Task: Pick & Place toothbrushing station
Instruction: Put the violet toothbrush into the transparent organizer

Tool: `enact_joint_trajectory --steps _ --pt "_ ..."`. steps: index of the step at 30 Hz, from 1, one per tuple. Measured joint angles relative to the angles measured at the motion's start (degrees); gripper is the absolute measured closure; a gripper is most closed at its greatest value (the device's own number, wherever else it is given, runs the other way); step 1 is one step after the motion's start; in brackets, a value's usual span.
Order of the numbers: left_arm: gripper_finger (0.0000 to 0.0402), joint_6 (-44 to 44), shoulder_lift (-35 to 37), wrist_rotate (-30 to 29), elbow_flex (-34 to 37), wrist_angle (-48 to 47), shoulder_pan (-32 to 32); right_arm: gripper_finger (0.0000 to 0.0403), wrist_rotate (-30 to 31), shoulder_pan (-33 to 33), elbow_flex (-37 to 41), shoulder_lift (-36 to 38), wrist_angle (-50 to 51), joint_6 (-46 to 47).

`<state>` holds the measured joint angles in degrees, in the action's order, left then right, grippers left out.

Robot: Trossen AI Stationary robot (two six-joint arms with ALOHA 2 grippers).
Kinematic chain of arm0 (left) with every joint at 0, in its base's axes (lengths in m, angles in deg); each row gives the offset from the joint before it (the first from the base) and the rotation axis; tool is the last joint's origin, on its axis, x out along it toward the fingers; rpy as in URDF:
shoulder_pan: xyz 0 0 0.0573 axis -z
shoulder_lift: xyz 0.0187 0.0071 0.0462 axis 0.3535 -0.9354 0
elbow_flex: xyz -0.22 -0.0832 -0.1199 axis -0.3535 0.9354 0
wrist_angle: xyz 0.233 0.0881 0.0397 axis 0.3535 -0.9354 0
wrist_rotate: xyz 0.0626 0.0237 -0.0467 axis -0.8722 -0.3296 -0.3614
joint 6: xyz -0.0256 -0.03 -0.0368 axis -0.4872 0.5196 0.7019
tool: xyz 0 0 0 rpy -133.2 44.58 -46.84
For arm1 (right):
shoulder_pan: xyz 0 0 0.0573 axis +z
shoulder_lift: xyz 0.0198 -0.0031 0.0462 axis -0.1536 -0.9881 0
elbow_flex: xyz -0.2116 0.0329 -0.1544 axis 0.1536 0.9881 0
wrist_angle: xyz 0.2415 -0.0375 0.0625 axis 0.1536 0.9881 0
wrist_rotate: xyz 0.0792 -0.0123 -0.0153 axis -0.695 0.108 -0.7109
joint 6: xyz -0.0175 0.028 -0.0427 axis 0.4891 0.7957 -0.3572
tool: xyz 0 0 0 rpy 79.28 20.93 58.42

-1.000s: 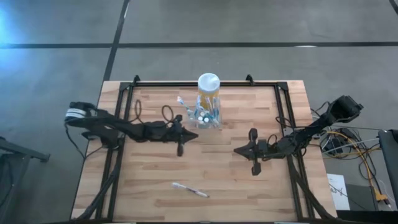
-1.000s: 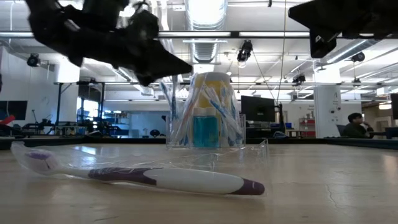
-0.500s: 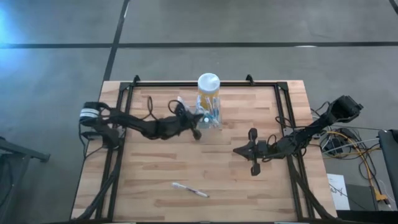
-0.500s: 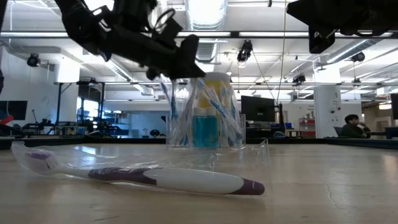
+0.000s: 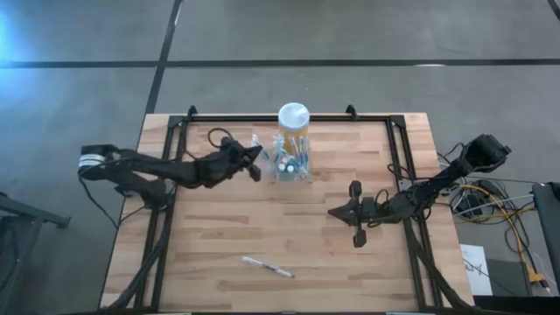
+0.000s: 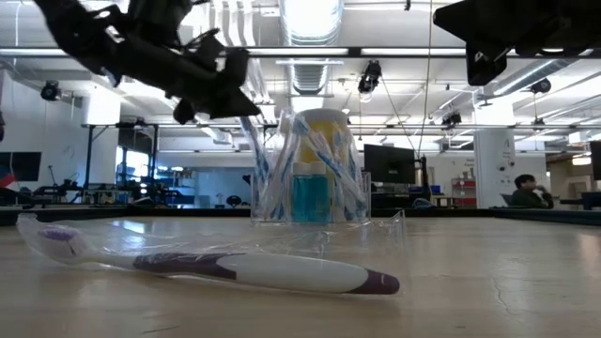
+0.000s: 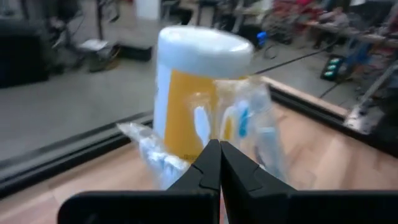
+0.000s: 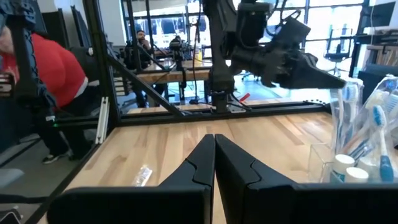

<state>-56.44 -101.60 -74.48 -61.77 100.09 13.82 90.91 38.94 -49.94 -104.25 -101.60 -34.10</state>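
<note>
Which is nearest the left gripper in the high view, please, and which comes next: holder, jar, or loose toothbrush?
1. Clear holder, just beside the left gripper.
2. Yellow jar, behind the holder at the far edge.
3. Loose toothbrush, near the front edge.

Tabletop [image 5: 219,236]: pale wood, planked grain, framed in black. Both arms black; left arm [image 5: 131,166] carried a white band near its base. Toothbrushing station [image 5: 291,164]: clear plastic, holding blue-and-white brushes and a teal-blue tube. Jar [image 5: 293,122] behind it: yellow body, white lid. Loose toothbrush [image 6: 244,269]: white handle, purple ends, in clear wrap. Floor [image 5: 350,35] grey with dark lines. Person [image 8: 50,74] beyond the table wore red.
</note>
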Motion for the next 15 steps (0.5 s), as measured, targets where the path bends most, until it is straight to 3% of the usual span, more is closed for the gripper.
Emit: enact_joint_trajectory --steps 6,12,15 --pt "0.0398 -8.4 13.0 10.7 7.0 2.9 1.3 0.0394 0.0 0.0 0.0 0.0 0.0 0.6" --pt "0.0396 -14.2 33.3 29.8 16.0 1.0 1.3 0.0394 0.0 0.0 0.0 -0.2 0.8 1.3" --pt "0.0395 -14.6 43.2 34.9 19.6 -3.5 0.7 0.0394 0.0 0.0 0.0 -1.0 0.5 3.2"
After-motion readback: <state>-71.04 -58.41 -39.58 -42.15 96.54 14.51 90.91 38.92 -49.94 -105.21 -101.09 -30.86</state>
